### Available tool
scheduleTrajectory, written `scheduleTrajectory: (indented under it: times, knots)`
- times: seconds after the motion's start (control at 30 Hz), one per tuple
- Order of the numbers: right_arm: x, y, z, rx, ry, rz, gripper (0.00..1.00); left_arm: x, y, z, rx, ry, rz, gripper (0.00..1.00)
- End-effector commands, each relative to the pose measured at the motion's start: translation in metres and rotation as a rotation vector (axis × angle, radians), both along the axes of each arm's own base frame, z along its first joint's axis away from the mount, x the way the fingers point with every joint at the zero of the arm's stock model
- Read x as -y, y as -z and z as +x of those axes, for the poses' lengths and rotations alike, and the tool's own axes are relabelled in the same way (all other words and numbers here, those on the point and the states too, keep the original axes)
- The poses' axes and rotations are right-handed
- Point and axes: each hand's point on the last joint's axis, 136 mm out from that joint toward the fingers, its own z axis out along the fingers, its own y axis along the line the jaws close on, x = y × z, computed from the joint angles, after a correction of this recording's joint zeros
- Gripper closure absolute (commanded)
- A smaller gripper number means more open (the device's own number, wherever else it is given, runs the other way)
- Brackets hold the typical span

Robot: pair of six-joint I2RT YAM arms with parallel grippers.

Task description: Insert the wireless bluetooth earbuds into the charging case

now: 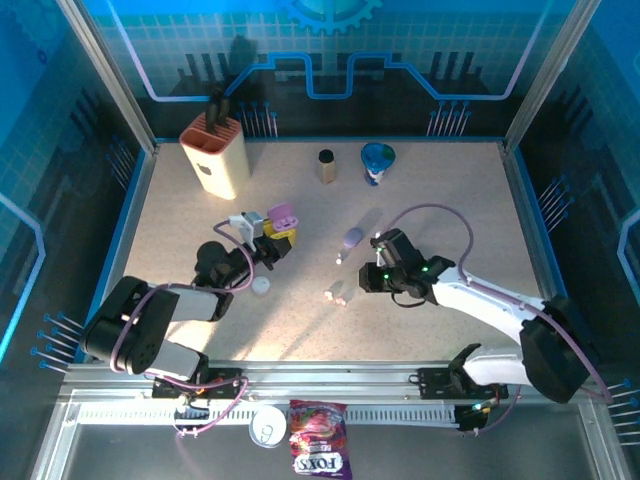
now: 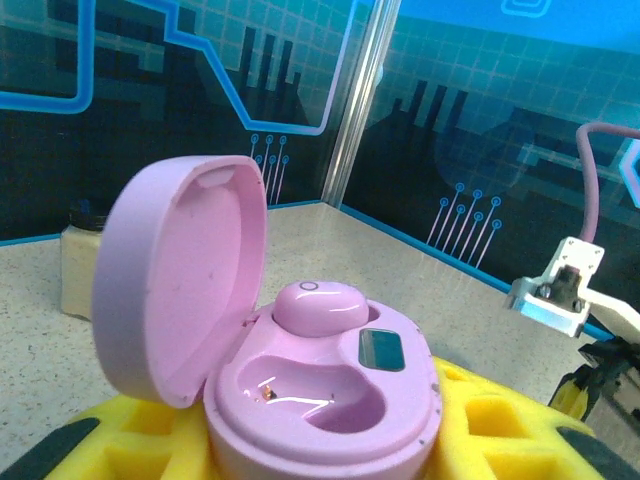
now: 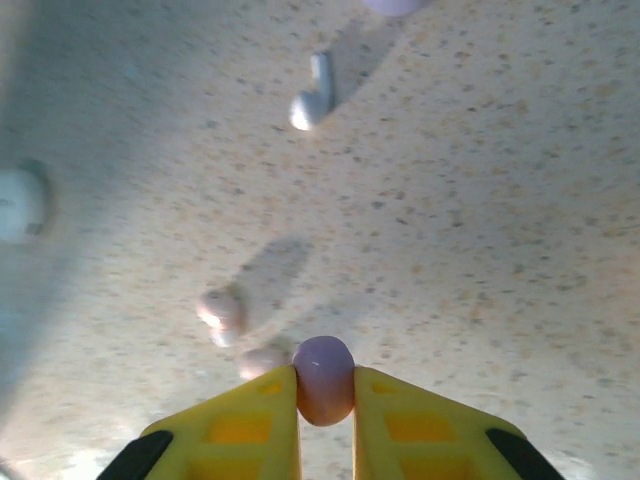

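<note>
One glossy case [image 2: 320,405], one rounded earbud [image 3: 323,380]

This is a robot laboratory cell — a test booth. A speckled table [image 1: 500,200] stands closed in by aluminium posts [image 1: 106,75] and blue wall panels [image 1: 330,40] printed with circuit lines and a gear; two robot arms [image 1: 490,305] are bolted to a metal rail [image 1: 380,385] at its near edge.

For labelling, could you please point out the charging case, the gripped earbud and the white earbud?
charging case [image 2: 330,440]: left wrist view, base
gripped earbud [image 3: 323,380]: right wrist view, body
white earbud [image 3: 320,76]: right wrist view, stem
</note>
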Motion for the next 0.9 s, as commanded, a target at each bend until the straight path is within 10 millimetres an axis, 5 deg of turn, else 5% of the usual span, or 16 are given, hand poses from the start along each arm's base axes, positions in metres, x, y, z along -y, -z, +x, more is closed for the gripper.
scheduleTrajectory:
  times: [0.0, 0.4, 0.87]
  knots:
    - [-0.028, -0.039, 0.000, -0.002, -0.027, 0.277, 0.83, 0.010, -0.007, -0.005, 0.081, 0.035, 0.032, 0.77]
    - [-0.051, -0.100, 0.002, 0.023, -0.076, 0.614, 0.83, 0.045, 0.012, -0.012, 0.125, 0.096, 0.146, 0.78]
    - [-0.063, -0.123, 0.010, -0.028, -0.045, 0.727, 0.85, 0.071, 0.031, -0.035, 0.238, 0.188, 0.279, 0.76]
